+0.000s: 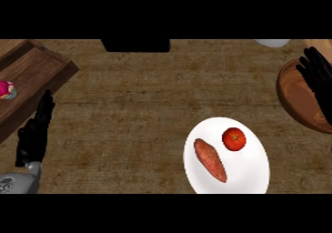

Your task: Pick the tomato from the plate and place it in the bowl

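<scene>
Counter is brown wood-look, w/ a dark wooden tray just beyond the left hand. Wooden bowl sits at the far right edge, directly under the right hand. White plate lies nearer the robot than that hand and off to its left, well apart from it. On the plate: a long sweet potato, and just right of it the tomato, close beside but prob not touching.

Right hand: fingers straight, open, holding nothing, hovering over the bowl. Left hand: fingers straight up, open, holding nothing, resting near the left edge.

Step in hand, as I read it: reach for the tomato, not yet begun. To do it well, pull the right hand back toward the robot and leftward, come down from above, approach from the tomato's right side so fingers stay off the sweet potato. Close round the tomato, lift clear of the plate rim before swinging back to the bowl. Round, so likely to roll if nudged.

Pink-and-white item on the tray: can't tell what it is.
</scene>
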You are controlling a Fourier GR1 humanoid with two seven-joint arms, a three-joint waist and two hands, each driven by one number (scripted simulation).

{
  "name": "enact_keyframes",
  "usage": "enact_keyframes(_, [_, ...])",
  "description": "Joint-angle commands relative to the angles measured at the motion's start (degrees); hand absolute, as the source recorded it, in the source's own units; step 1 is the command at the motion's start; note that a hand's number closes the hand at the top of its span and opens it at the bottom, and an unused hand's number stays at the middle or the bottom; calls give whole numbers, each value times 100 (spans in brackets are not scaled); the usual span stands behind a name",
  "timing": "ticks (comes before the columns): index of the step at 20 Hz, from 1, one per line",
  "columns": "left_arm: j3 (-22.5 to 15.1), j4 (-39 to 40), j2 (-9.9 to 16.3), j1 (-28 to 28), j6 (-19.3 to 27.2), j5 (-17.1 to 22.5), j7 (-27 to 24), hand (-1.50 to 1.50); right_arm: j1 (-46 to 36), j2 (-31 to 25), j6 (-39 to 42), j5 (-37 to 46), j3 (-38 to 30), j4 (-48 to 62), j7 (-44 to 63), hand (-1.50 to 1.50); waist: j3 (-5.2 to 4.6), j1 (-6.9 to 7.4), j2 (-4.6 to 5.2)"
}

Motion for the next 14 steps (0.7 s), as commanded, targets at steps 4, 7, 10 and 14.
enact_keyframes(4, [-350,-522,-486,-537,-230,114,234,0,251,465,697,806,1619,-479,-200,150,-61,-72,22])
enact_keyframes(7, [-465,-473,-641,-362,-431,300,198,0,-186,-909,468,2639,1746,-832,-620,150,-214,-180,-189])
enact_keyframes(10, [-548,-708,-827,-336,-454,425,340,0,1272,1302,-1479,2198,1595,-762,-1763,-150,-32,-303,-17])
enact_keyframes(14, [-810,-1068,-1095,-362,-209,276,636,0,2197,1698,-1334,1872,1706,-739,-3606,-150,-39,-196,-8])
